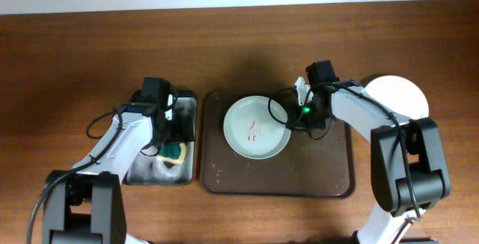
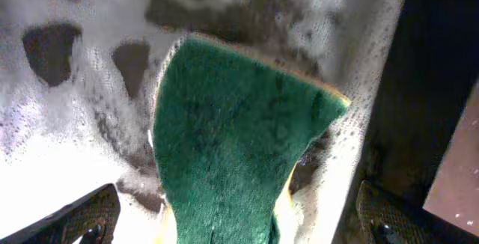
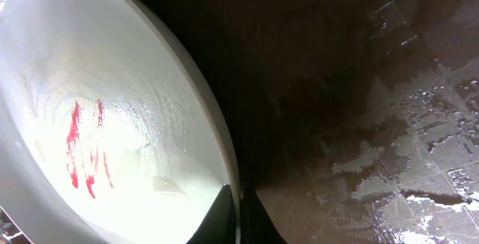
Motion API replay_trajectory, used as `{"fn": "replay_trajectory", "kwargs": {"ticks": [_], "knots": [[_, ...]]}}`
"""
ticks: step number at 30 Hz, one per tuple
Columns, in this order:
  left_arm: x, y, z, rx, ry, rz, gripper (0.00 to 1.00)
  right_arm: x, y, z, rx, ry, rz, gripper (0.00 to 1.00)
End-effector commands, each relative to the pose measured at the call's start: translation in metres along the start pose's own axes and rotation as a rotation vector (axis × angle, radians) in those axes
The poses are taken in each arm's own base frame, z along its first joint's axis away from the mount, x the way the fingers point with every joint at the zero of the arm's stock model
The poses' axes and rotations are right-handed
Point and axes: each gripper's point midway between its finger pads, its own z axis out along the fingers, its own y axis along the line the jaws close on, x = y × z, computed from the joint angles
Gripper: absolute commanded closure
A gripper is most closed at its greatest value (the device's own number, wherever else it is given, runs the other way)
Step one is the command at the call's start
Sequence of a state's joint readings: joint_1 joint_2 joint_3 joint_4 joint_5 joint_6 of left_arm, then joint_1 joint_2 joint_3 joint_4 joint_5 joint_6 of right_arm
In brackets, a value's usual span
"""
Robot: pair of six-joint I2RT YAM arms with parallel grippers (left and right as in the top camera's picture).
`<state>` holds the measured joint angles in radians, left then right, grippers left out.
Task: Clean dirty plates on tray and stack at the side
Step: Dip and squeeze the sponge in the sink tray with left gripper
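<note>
While the right gripper [image 3: 238, 218], arm bent over the tray [image 1: 314, 171], pinched the rim of the plate [image 1: 257, 126] (stains showing), the left gripper [image 2: 239, 221] gaped over the sponge [image 2: 239, 124] beside the tray.

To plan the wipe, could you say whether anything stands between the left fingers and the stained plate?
Nothing visible; only the sponge tray's rim and the brown tray's rim lie between the left fingers and the plate.

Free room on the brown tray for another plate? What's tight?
Bare: the front strip and front-right corner of the tray, bordered by the mint plate and the rim. Tight: the plate's right edge, where the right gripper pinches it, and beyond the tray, where the arm covers a white plate.
</note>
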<state>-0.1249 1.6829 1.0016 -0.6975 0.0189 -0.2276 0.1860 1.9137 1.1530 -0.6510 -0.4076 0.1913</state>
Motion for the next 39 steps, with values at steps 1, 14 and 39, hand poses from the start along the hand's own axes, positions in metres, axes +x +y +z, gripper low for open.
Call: {"fn": "replay_trajectory", "kwargs": {"ticks": [1,14,39], "knots": [[-0.013,-0.002,0.003,0.007,-0.035,0.002,0.01,0.006,-0.004,0.005,0.031,0.025,0.009,0.96],[-0.025,-0.003,0.006,0.006,-0.052,0.003,1.00,0.008,-0.004,0.005,0.032,0.032,0.011,0.96],[0.017,0.008,-0.016,-0.037,0.076,0.001,0.05,0.008,-0.005,0.005,0.033,0.032,0.012,0.96]]}}
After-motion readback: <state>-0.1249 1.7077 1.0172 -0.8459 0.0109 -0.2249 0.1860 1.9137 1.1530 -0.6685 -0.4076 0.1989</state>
